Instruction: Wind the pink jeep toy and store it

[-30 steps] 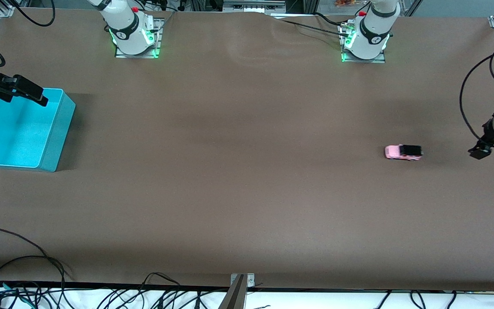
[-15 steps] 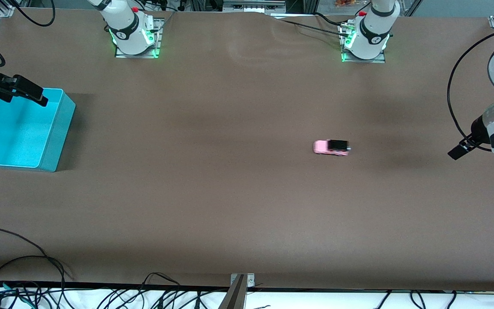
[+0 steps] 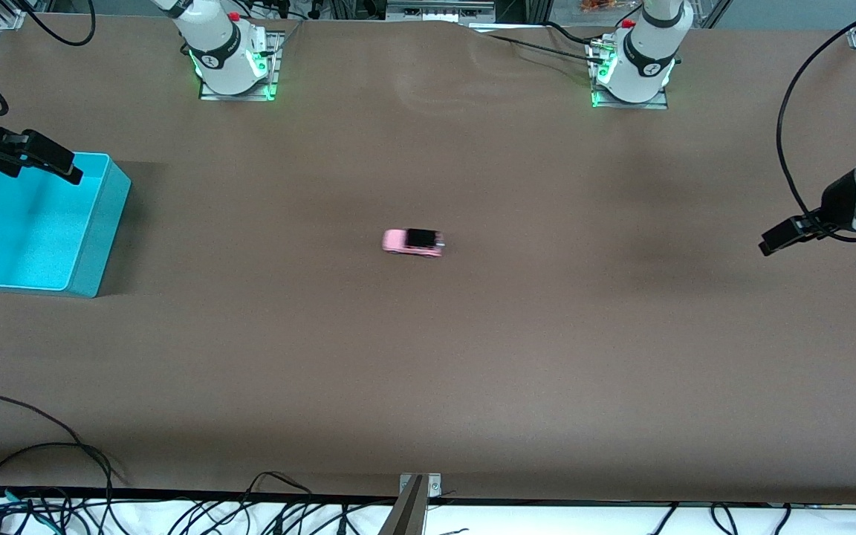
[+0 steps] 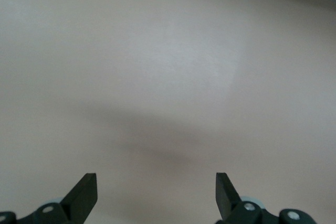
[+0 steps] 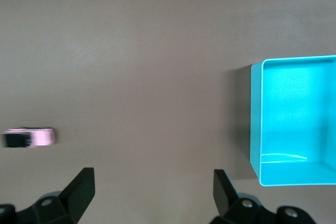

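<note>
The pink jeep toy [image 3: 412, 242], light pink with a black roof, stands alone on the brown table near its middle, slightly blurred; it also appears in the right wrist view [image 5: 29, 137]. My left gripper [image 3: 785, 236] hangs open and empty over the left arm's end of the table, well away from the jeep; in its wrist view [image 4: 156, 195] only bare table lies between the fingers. My right gripper [image 3: 45, 160] is open and empty above the turquoise bin [image 3: 93, 245] at the right arm's end; its wrist view [image 5: 154, 192] shows bare table between the fingers and the bin [image 5: 255, 119] beside it.
The two arm bases [image 3: 233, 63] [image 3: 632, 70] stand along the table edge farthest from the front camera. Loose black cables [image 3: 41, 490] and a metal bracket [image 3: 409, 513] lie along the edge nearest it.
The jeep has rolled on its own across the table from the left arm's end toward the middle. The left gripper has risen and moved toward the middle. The right arm has stayed put.
</note>
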Controlling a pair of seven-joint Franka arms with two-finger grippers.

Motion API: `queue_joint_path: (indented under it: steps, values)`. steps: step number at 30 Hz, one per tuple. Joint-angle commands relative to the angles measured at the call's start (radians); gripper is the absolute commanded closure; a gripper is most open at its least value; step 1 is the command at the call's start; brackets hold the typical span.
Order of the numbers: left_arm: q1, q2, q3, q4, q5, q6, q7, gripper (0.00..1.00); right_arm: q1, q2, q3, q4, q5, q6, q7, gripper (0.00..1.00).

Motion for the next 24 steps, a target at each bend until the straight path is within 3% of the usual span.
queue_joint_path:
  steps: [1, 13, 18, 24]
  values:
    - [-0.017, 0.005, 0.016, 0.040, -0.044, -0.062, 0.118, 0.00, -0.004, 0.006, -0.005, 0.017, 0.017, -0.002, -0.002, 0.00]
    - [-0.017, 0.020, 0.019, 0.138, -0.040, -0.175, 0.284, 0.00, -0.007, 0.006, -0.005, 0.016, 0.016, 0.000, -0.002, 0.00]
    - [-0.010, 0.045, 0.025, 0.256, -0.040, -0.280, 0.293, 0.00, -0.007, 0.006, -0.005, 0.017, 0.016, -0.002, -0.002, 0.00]
    - [-0.019, 0.045, 0.019, 0.267, -0.044, -0.289, 0.281, 0.00, -0.004, 0.006, -0.003, 0.016, 0.016, -0.002, -0.002, 0.00]
